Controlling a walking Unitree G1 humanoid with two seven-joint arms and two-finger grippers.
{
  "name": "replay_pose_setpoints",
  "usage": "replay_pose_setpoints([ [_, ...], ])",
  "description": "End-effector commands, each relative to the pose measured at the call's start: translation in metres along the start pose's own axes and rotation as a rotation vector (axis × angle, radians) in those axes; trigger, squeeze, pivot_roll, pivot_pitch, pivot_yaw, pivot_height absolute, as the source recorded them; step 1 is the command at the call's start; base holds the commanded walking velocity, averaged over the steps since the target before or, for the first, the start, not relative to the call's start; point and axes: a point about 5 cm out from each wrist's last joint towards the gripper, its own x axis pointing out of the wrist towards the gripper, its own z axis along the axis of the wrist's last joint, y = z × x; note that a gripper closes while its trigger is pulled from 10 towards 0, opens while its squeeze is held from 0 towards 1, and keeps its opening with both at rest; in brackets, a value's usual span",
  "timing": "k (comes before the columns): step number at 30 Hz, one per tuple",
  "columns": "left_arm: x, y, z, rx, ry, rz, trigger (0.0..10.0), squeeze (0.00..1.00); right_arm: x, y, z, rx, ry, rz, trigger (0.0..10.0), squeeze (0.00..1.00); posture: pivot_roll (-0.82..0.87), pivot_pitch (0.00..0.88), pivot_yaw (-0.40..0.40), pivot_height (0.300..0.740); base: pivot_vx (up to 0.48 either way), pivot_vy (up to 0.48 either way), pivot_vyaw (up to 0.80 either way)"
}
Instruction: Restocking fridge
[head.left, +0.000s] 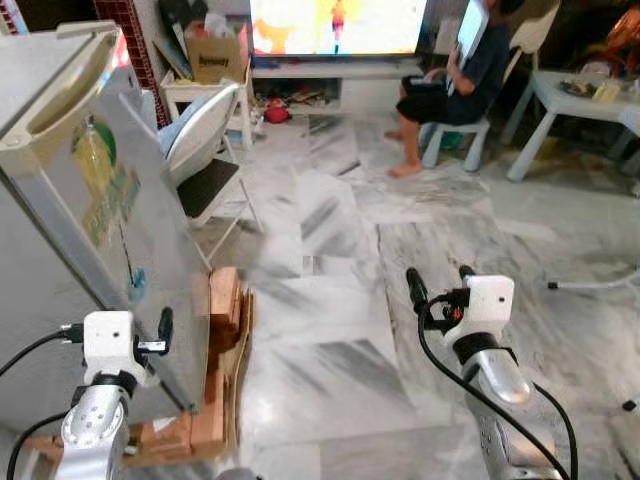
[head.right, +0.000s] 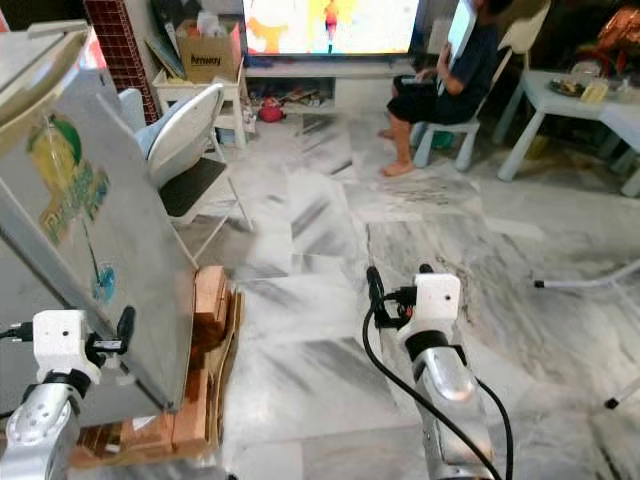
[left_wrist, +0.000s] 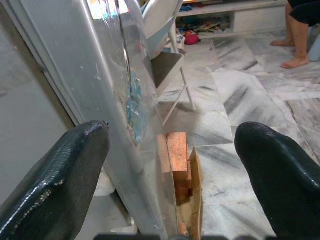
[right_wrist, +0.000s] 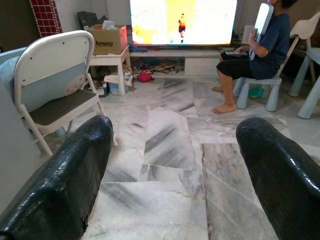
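Note:
A small silver fridge (head.left: 90, 200) with a green and yellow sticker on its face stands at my left, raised on wooden blocks (head.left: 222, 310). My left gripper (head.left: 160, 335) is open low down at the fridge's near corner. In the left wrist view the fridge's edge (left_wrist: 125, 125) runs between the two black fingers (left_wrist: 55, 175), and I cannot tell whether they touch it. My right gripper (head.left: 441, 280) hangs open over the marble floor (head.left: 330, 330), with nothing between its fingers (right_wrist: 65, 175).
A white folding chair (head.left: 205, 140) stands just beyond the fridge. A person (head.left: 455, 80) sits on a stool before a lit TV (head.left: 335, 25). A white table (head.left: 580, 100) is at the far right, and a cardboard box (head.left: 215, 55) on a side table.

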Motion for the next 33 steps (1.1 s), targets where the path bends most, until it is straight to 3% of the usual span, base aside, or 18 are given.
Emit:
replay_pose_setpoints([
  [1,0.005,0.004,0.003,0.012,-0.005,0.025,10.0,0.00,0.002,0.004,0.004,0.000,-0.021,0.032,10.0,0.00,0.01,0.000,-0.005,0.740,0.000,0.000,0.00],
  [9,0.016,0.011,0.009,0.007,-0.010,0.063,10.0,0.00,0.002,0.004,0.007,-0.008,-0.032,0.050,10.0,0.00,0.00,0.000,-0.008,0.740,0.000,0.000,0.50],
  [20,0.040,-0.001,0.028,-0.031,-0.059,-0.025,10.0,0.00,0.000,0.001,0.006,0.000,-0.024,0.037,10.0,0.00,-0.02,0.000,-0.011,0.740,0.000,0.000,0.00],
  [24,0.037,-0.004,0.032,-0.042,-0.082,-0.046,10.0,0.00,-0.001,0.000,0.006,-0.004,-0.023,0.033,10.0,0.00,-0.02,0.000,-0.007,0.740,0.000,0.000,0.00],
  [30,0.022,-0.008,0.032,-0.047,-0.109,-0.066,10.0,0.00,-0.003,-0.003,0.007,-0.011,-0.028,0.023,10.0,0.00,-0.01,0.000,-0.008,0.740,0.000,0.000,0.00],
  [33,0.013,-0.013,0.026,-0.057,-0.098,-0.092,10.0,0.00,-0.004,0.000,0.007,-0.010,-0.030,0.028,10.0,0.00,-0.01,0.000,-0.013,0.740,0.000,0.000,0.80],
])
